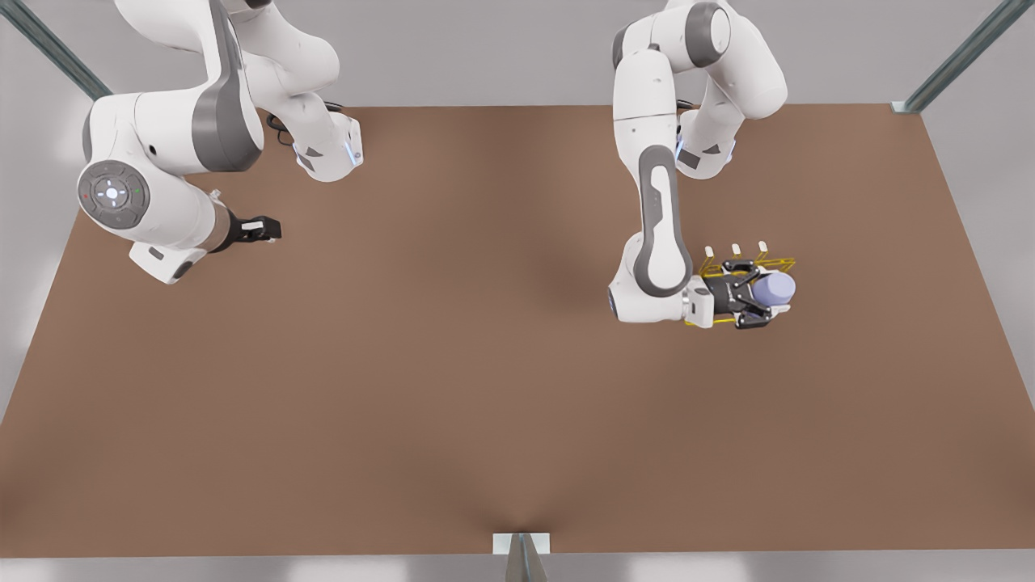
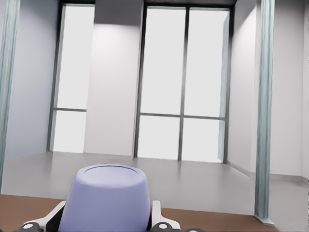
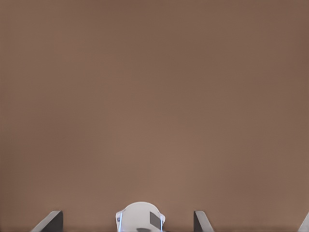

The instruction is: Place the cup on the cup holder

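left gripper (image 1: 756, 295) horizontal, jaws clamped on a load; right gripper (image 1: 260, 229) waits, jaws spread.

Tall bright windows (image 2: 183, 82), grey floor (image 2: 203, 183), brown table (image 1: 453, 388).

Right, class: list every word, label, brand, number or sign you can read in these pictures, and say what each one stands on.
None: no readable text anywhere.
The cup, held in the left gripper over the cup holder: plain, no lettering.
The table: bare brown, no markings.
The waiting arm's joint cap, with the right gripper at the front view's left: small light dots, no letters or numbers.
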Controlling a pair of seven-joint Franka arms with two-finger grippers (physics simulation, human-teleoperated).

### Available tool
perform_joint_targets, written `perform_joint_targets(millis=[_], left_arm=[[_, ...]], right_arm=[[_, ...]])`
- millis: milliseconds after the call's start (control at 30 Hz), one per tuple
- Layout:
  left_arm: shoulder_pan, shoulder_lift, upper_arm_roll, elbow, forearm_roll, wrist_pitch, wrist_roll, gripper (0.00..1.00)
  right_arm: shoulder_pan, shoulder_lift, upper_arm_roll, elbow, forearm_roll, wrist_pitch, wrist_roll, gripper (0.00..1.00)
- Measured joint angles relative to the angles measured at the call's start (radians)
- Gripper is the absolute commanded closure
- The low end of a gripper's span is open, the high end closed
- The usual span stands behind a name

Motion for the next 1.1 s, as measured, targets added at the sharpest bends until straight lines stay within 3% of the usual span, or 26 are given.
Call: perform_joint_targets(millis=[267, 300, 600, 667, 700, 1100], left_arm=[[0.052, 0.023, -0.035, 0.003, -0.004, 0.033, -0.009, 0.22], [0.053, 0.024, -0.038, 0.003, -0.004, 0.036, -0.011, 0.00], [0.069, 0.026, -0.062, 0.003, -0.001, 0.048, -0.024, 0.00], [0.074, 0.027, -0.061, 0.004, 0.001, 0.049, -0.026, 0.22], [0.077, 0.029, -0.061, 0.005, 0.001, 0.050, -0.027, 0.24], [0.070, 0.038, -0.034, -0.025, 0.007, 0.057, -0.030, 0.24]], right_arm=[[0.003, 0.000, 0.000, -0.013, 0.000, -0.002, 0.001, 0.00], [0.003, 0.000, 0.000, -0.013, 0.000, -0.003, 0.001, 0.00], [0.005, 0.001, 0.000, -0.021, 0.000, -0.014, 0.002, 0.00], [0.007, 0.002, 0.000, -0.021, 0.000, -0.015, 0.003, 0.00], [0.007, 0.004, 0.000, -0.021, 0.000, -0.016, 0.003, 0.00], [0.013, 0.009, 0.002, -0.020, 0.000, -0.017, 0.006, 0.00]])
